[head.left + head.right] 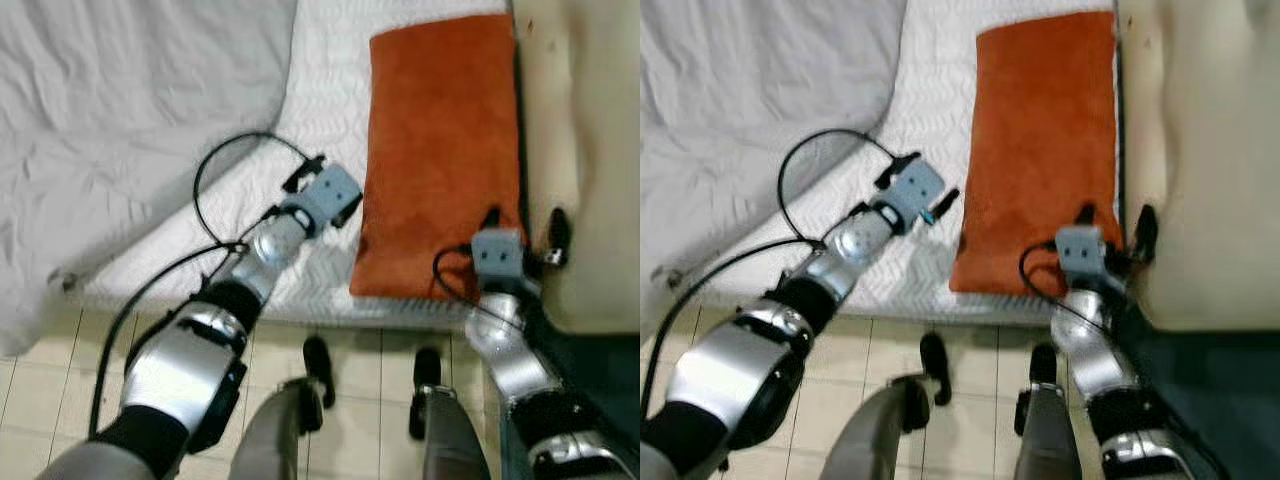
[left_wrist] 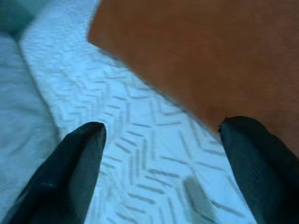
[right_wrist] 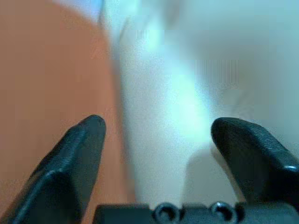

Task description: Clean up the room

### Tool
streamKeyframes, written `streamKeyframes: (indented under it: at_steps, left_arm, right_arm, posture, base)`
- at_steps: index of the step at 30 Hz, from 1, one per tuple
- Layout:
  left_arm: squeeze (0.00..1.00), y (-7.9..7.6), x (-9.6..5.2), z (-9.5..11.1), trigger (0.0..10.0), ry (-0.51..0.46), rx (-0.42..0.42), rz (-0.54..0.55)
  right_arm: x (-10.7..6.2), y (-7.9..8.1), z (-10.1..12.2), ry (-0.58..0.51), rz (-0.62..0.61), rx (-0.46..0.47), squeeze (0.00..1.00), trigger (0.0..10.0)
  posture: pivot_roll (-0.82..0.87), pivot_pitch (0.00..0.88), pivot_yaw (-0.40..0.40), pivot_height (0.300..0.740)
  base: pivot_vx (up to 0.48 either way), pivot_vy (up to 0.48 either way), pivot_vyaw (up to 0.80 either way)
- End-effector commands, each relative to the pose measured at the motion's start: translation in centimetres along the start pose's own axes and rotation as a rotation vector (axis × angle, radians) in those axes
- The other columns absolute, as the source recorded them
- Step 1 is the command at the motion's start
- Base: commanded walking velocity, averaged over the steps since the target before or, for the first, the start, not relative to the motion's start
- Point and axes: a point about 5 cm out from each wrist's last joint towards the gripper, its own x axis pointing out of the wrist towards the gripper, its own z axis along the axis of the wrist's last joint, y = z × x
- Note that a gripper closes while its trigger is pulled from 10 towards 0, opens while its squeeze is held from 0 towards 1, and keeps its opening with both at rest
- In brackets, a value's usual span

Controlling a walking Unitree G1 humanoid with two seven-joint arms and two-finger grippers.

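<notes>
both grippers stood wide open as i watched from afar. the left gripper [image 2: 161,128] hung over the white quilted mattress [image 1: 240,215], just beside the near edge of the orange pillow [image 1: 440,150]. the right gripper [image 3: 156,123] sat at the pillow's other edge, against the cream headboard [image 1: 585,150]. a grey sheet [image 1: 120,110] lay rumpled to the left.
</notes>
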Motion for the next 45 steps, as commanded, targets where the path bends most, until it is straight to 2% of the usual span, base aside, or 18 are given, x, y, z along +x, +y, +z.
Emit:
streamKeyframes:
  at_steps: [1, 6, 8, 13, 15, 18, 19, 20, 25, 29, 35, 36, 37, 38, 39, 40, 41, 45]
  left_arm:
    - [1.0, -0.3, -0.8, -1.2, 10.0, 0.005, -0.049, -0.002]
    - [1.0, -0.6, -2.0, -2.2, 10.0, -0.03, -0.04, -0.03]
    - [1.0, -1.2, -4.1, -4.2, 10.0, -0.033, -0.023, -0.078]
    - [1.0, -1.5, -6.6, -6.3, 10.0, -0.02, -0.047, -0.092]
    - [1.0, -2.3, -9.0, -8.3, 10.0, 0.045, -0.151, -0.033]
    - [1.0, -2.7, -10.5, -8.9, 10.0, 0.062, -0.199, 0.002]
    - [1.0, -2.7, -10.5, -8.9, 10.0, 0.062, -0.199, 0.002]
    - [1.0, -3.2, -11.1, -9.1, 10.0, 0.075, -0.231, 0.043]
    - [1.0, -4.1, -11.4, -9.0, 10.0, 0.081, -0.284, 0.068]
    - [1.0, -5.9, -12.1, -9.8, 10.0, 0.169, -0.493, 0.157]
    - [1.0, -8.2, -12.4, -10.2, 10.0, 0.216, -0.608, 0.135]
    - [0.53, -9.0, -12.9, -10.5, 10.0, 0.239, -0.636, 0.118]
    - [0.53, -9.0, -12.9, -10.5, 10.0, 0.239, -0.636, 0.118]
    - [0.0, -9.6, -13.5, -11.0, 10.0, 0.279, -0.653, 0.106]
    - [0.0, -9.7, -13.9, -11.5, 10.0, 0.316, -0.647, 0.113]
    - [0.0, -9.7, -13.9, -11.5, 10.0, 0.316, -0.647, 0.113]
    - [0.0, -9.2, -14.6, -12.1, 10.0, 0.349, -0.64, 0.141]
    - [0.0, -8.1, -13.8, -11.4, 10.0, 0.298, -0.619, 0.131]
  right_arm:
    - [0.9, -2.0, 1.1, -0.054, -0.1, 0.013, 1.0, 10.0]
    - [-0.5, -2.1, 1.7, -0.054, -0.061, 0.036, 1.0, 10.0]
    - [-2.5, -3.0, 0.8, -0.022, -0.011, 0.009, 1.0, 10.0]
    - [-3.8, -4.0, 0.2, 0.002, 0.035, 0.002, 1.0, 10.0]
    - [-5.8, -4.4, -0.4, 0.071, 0.097, 0.063, 1.0, 10.0]
    - [-7.7, -4.7, -0.9, 0.167, 0.134, 0.117, 1.0, 10.0]
    - [-7.7, -4.7, -0.9, 0.167, 0.134, 0.117, 1.0, 10.0]
    - [-9.8, -4.8, -2.2, 0.297, 0.154, 0.171, 1.0, 10.0]
    - [-12.2, -5.1, -4.0, 0.41, 0.2, 0.202, 1.0, 10.0]
    - [-14.9, -4.3, -6.7, 0.643, 0.308, 0.411, 1.0, 10.0]
    - [-14.3, -4.4, -8.3, 0.669, 0.286, 0.419, 1.0, 10.0]
    - [-14.2, -4.2, -8.5, 0.663, 0.295, 0.416, 1.0, 10.0]
    - [-14.2, -4.2, -8.5, 0.663, 0.295, 0.416, 1.0, 10.0]
    - [-14.1, -3.8, -8.8, 0.666, 0.314, 0.413, 1.0, 10.0]
    - [-14.2, -3.3, -9.0, 0.673, 0.34, 0.419, 0.49, 10.0]
    - [-14.2, -3.3, -9.0, 0.673, 0.34, 0.419, 0.49, 10.0]
    - [-14.1, -2.4, -9.1, 0.677, 0.377, 0.41, 0.07, 10.0]
    - [-12.9, -1.1, -8.4, 0.616, 0.451, 0.413, 0.0, 10.0]
  posture:
    - [-0.14, 0.651, 0.152, 0.74]
    - [-0.14, 0.632, 0.148, 0.74]
    - [-0.12, 0.605, 0.148, 0.74]
    - [-0.12, 0.559, 0.147, 0.74]
    - [-0.12, 0.462, 0.135, 0.74]
    - [-0.13, 0.378, 0.119, 0.74]
    - [-0.13, 0.378, 0.119, 0.74]
    - [-0.12, 0.274, 0.108, 0.74]
    - [-0.11, 0.146, 0.098, 0.74]
    - [-0.1, 0.0, 0.093, 0.74]
    - [-0.11, 0.0, 0.086, 0.74]
    - [-0.11, 0.0, 0.092, 0.74]
    - [-0.11, 0.0, 0.092, 0.74]
    - [-0.11, 0.0, 0.09, 0.74]
    - [-0.11, 0.0, 0.091, 0.74]
    - [-0.11, 0.0, 0.091, 0.74]
    - [-0.11, 0.0, 0.096, 0.74]
    - [-0.09, 0.0, 0.095, 0.74]
  base:
    - [0.0, 0.0, 0.0]
    - [0.0, 0.0, 0.0]
    - [0.0, 0.0, 0.0]
    - [0.0, 0.0, 0.0]
    - [0.0, 0.0, 0.0]
    - [0.0, 0.0, 0.0]
    - [0.0, 0.0, 0.0]
    - [0.0, 0.0, 0.0]
    - [0.0, 0.0, 0.0]
    - [0.0, 0.0, 0.0]
    - [0.0, 0.0, 0.0]
    - [0.0, 0.0, 0.0]
    - [0.0, 0.0, 0.0]
    - [0.0, 0.0, 0.0]
    - [0.0, 0.0, 0.0]
    - [0.0, 0.0, 0.0]
    - [0.0, 0.0, 0.0]
    - [0.0, 0.0, 0.0]
